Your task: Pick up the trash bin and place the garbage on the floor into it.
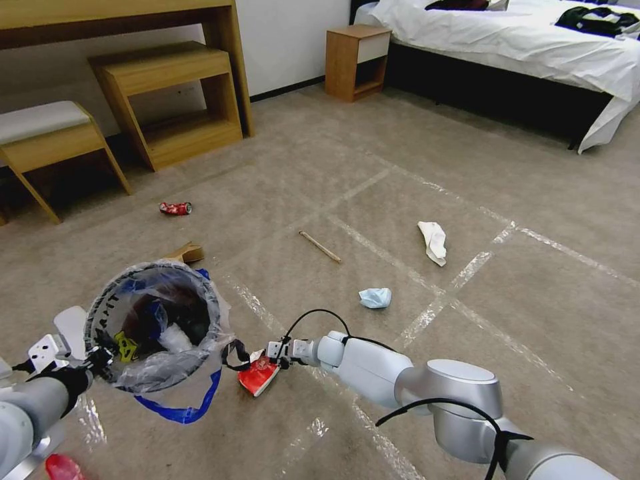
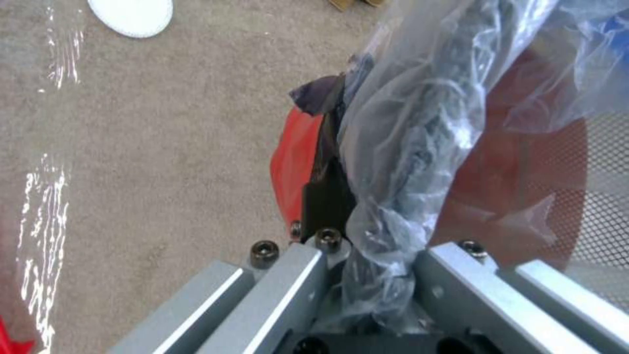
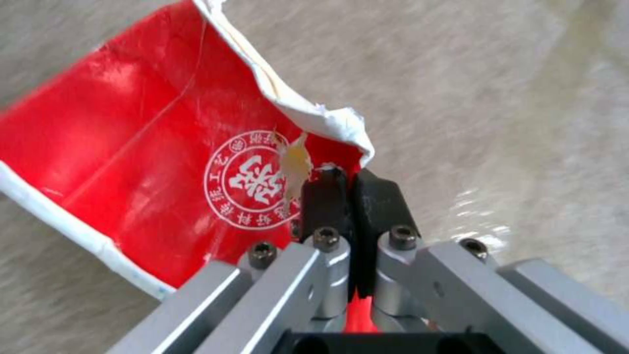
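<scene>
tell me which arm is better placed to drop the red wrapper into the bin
Right. The right tool is already shut on the red wrapper, just beside the trash bin. The left tool is occupied, clamped on the bin's rim and bag, holding it up.

A bedroom — white-sheeted bed (image 1: 533, 40), wooden nightstand (image 1: 357, 61), carpet (image 1: 373, 167).

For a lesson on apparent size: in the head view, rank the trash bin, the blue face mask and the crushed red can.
1. trash bin, though nearest the camera.
2. blue face mask.
3. crushed red can; farther off, so true size is unsure.
</scene>
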Robot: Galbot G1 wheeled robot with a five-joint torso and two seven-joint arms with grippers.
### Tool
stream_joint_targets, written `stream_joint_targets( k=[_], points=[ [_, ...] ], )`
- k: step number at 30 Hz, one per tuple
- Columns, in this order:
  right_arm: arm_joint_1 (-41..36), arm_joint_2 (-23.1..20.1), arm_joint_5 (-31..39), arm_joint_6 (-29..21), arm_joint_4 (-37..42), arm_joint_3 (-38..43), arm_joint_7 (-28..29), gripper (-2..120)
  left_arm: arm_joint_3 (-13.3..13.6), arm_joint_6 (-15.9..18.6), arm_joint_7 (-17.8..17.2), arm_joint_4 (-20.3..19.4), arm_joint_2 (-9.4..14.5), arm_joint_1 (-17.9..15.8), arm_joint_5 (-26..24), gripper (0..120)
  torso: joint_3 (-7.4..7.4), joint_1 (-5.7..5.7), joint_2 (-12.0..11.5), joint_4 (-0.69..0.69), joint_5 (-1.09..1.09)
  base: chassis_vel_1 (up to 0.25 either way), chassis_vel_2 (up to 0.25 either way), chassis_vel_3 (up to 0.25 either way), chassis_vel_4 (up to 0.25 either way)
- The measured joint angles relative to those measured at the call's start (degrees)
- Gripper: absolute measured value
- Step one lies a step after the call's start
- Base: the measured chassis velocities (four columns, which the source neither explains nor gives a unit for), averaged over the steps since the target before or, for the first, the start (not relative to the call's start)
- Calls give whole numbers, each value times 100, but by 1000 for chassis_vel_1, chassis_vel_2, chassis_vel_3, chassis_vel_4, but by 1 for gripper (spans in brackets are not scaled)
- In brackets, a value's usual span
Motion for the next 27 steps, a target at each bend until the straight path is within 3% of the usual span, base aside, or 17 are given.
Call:
stream_joint_targets(
  k=[6, 13, 19, 25, 27],
  points=[
    [293, 1, -151, 197, 65, 745, -127, 0, -53, 0, -23, 3, 107, 15, -87, 0, 0, 0, 0, 0, 0, 0, 0, 0, 0],
    [791, -1, -1263, 598, -282, 2231, -190, 0, -62, 0, -58, -15, 198, 34, -143, 0, 0, 0, 0, -1, 0, 0, 0, 0, 0],
    [964, -1, -1451, 659, -298, 3046, -58, 0, -43, 0, -96, -56, 236, 55, -190, 0, 0, 0, 0, -1, 0, 0, 0, 0, 0],
    [991, -2, -1606, 1040, 191, 4031, 87, 0, 26, 0, -95, -48, 228, 53, -181, 0, 0, 1, 0, -1, 0, 0, 0, 0, 0],
    [893, -212, -1549, 1094, 806, 4345, 194, 0, 62, 0, -84, -18, 222, 28, -175, 0, -1, 0, 0, 5, 1, 0, 0, 0, 0]
  ],
)
